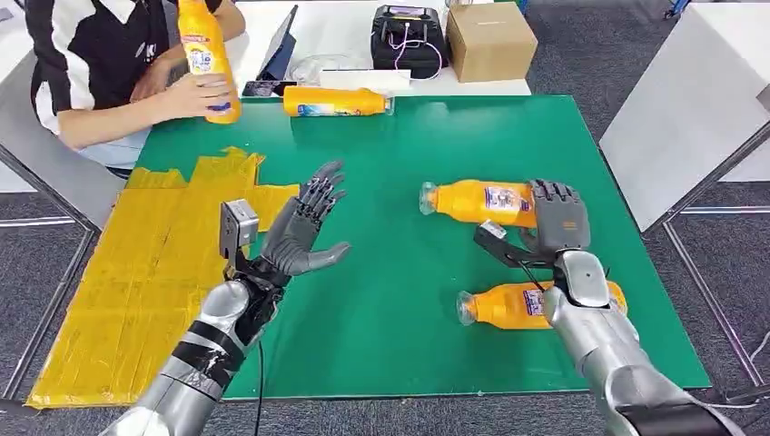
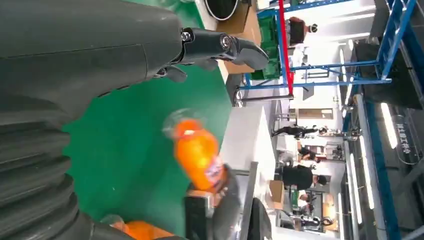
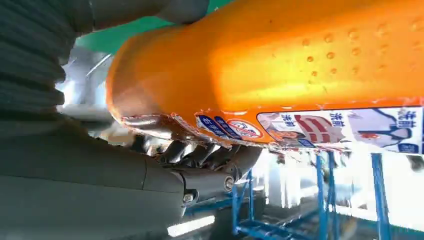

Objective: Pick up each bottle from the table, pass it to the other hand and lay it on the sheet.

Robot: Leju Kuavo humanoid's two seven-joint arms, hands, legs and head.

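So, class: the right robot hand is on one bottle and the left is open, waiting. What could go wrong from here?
1. The right robot hand holds the bottle at its base end only, so the cap end may droop or slip during the pass.
2. A second bottle lies close under the right forearm, so the arm may knock it and set it rolling.
3. The left robot hand hangs well apart, so the handover may misalign.

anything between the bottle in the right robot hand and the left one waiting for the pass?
Nothing visible. The right robot hand grips the bottle, its capped end pointing toward the left robot hand, which is raised with fingers apart. Between them is bare green mat.
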